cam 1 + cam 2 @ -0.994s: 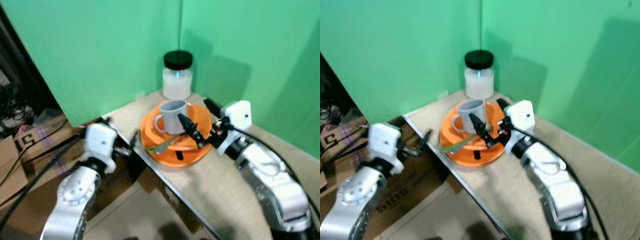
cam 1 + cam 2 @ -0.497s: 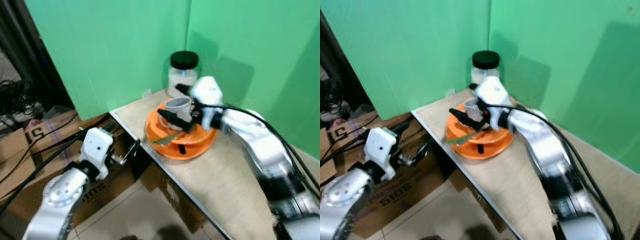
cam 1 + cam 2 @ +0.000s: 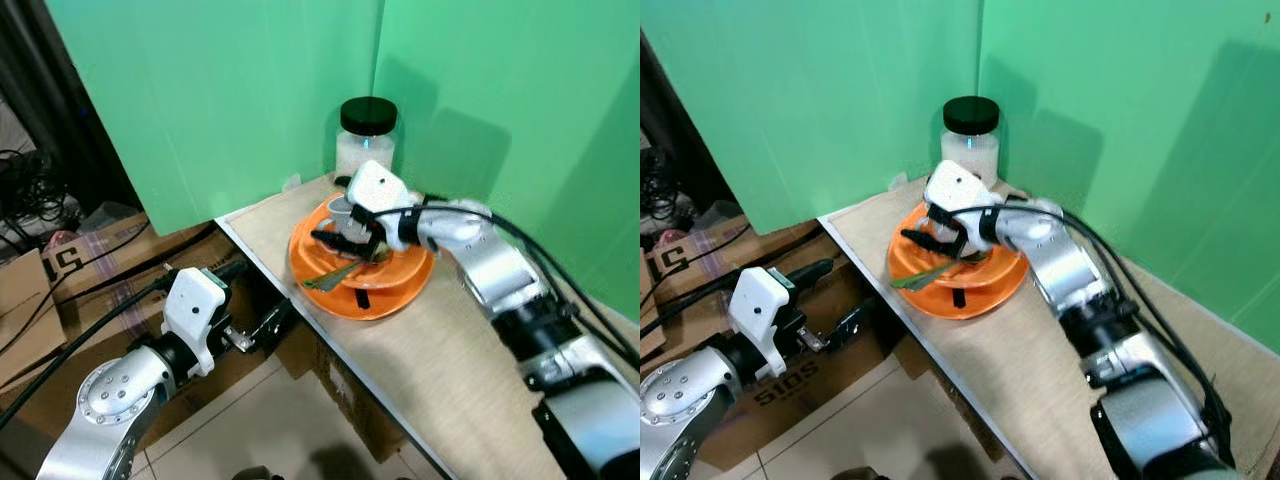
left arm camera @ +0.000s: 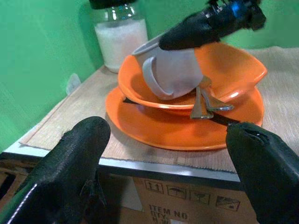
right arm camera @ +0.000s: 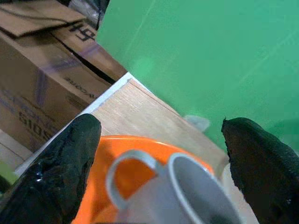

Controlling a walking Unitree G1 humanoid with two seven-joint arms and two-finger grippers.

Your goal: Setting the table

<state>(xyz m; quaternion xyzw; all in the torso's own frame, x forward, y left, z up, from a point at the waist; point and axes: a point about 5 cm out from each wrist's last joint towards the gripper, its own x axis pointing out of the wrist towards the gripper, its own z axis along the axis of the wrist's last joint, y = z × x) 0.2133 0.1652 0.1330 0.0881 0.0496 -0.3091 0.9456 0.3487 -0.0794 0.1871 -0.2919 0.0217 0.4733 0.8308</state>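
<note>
Right pincer [image 3: 335,238] hovered spread over the grey mug [image 4: 175,70] — lined up to lift it from the orange bowl [image 4: 233,74]; left pincer [image 3: 268,325] waited spread just off the table's edge.

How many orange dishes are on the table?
2. An orange plate lies near the table's edge, and an orange bowl sits on it, holding the grey mug. Any more underneath would be hidden.
</note>
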